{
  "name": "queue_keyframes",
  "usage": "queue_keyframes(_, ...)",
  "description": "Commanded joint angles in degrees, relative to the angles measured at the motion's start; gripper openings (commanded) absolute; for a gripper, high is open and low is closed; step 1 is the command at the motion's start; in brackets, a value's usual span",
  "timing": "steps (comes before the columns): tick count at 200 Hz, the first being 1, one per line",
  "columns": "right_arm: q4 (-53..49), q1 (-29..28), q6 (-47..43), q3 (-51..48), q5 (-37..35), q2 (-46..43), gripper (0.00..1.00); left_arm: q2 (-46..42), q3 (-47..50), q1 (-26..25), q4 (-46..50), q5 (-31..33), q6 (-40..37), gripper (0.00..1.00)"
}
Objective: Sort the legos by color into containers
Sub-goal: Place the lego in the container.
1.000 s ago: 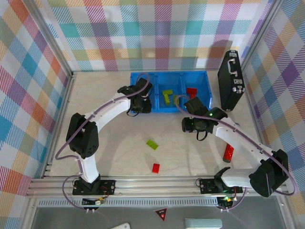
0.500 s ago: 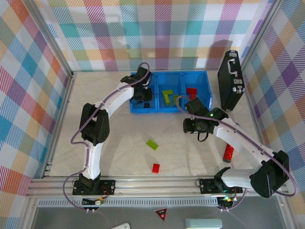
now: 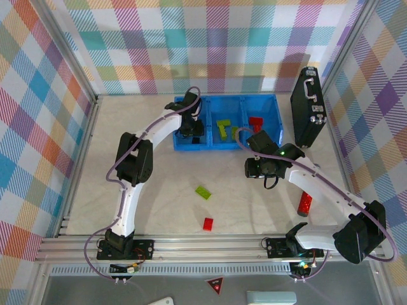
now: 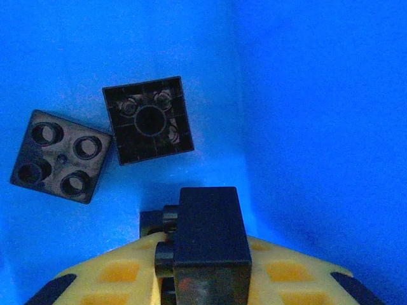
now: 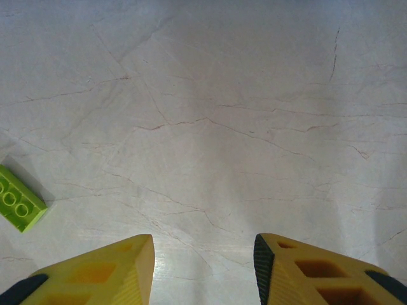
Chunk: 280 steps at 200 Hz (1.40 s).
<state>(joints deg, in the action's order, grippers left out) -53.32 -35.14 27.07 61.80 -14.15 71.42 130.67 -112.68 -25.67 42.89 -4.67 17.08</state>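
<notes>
1. The left fingers (image 4: 114,278) are closed narrowly on a black brick (image 4: 206,232), which is held above the floor of the left compartment of the blue tray (image 3: 229,98).
2. On that floor a second black brick (image 4: 147,119) lies underside up. A third black brick (image 4: 60,155) lies just beside it, toward the left edge of the left wrist view.
3. Compared with one second ago, the left arm's elbow has been swung up from the lower left toward the middle left of the overhead frame. Its wrist has been carried slightly toward the tray's upper edge.
4. The right fingers (image 5: 95,273) are set partly apart with nothing between them, over bare worktop (image 3: 165,203). The right arm has not been moved since the earlier frames.
5. Lime bricks (image 3: 222,128) are seen in the middle compartment and a red brick (image 3: 255,121) in the right one.
6. A loose lime brick (image 3: 203,192) lies on the worktop at the centre of the overhead frame, and a loose red brick (image 3: 208,223) lies below it. Both are left where they were.
7. A red cylinder (image 3: 305,204) at the lower right and a black case (image 3: 308,108) at the upper right are unchanged.
</notes>
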Motion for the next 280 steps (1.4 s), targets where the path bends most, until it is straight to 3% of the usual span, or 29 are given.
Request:
queue_keyframes(1, -1.6, 0.4, 1.1, 0.6, -0.6, -1.0, 0.47, 1.2, -2.0, 0.7, -0.4, -1.2, 0.1, 0.32)
queue_keyframes(51, -1.8, 0.4, 1.2, 1.6, -0.5, -0.7, 0.47, -0.2, -2.0, 0.7, -0.2, -1.6, -0.1, 0.4)
queue_keyframes(161, 0.2, 0.2, 0.6, 4.1, 4.1, 3.3, 0.47, -11.3, -0.2, 1.0, 6.0, -0.7, -4.1, 0.41)
queue_keyframes(210, 1.5, -1.4, 0.1, 5.3, 6.3, 6.4, 0.47, -19.4, 7.3, 3.0, 7.5, -1.2, -6.0, 0.41)
queue_keyframes(280, 1.8, -8.2, -4.1, 9.1, 8.0, 13.9, 0.47, -32.5, 22.3, 11.2, 8.6, -3.5, -9.7, 0.41)
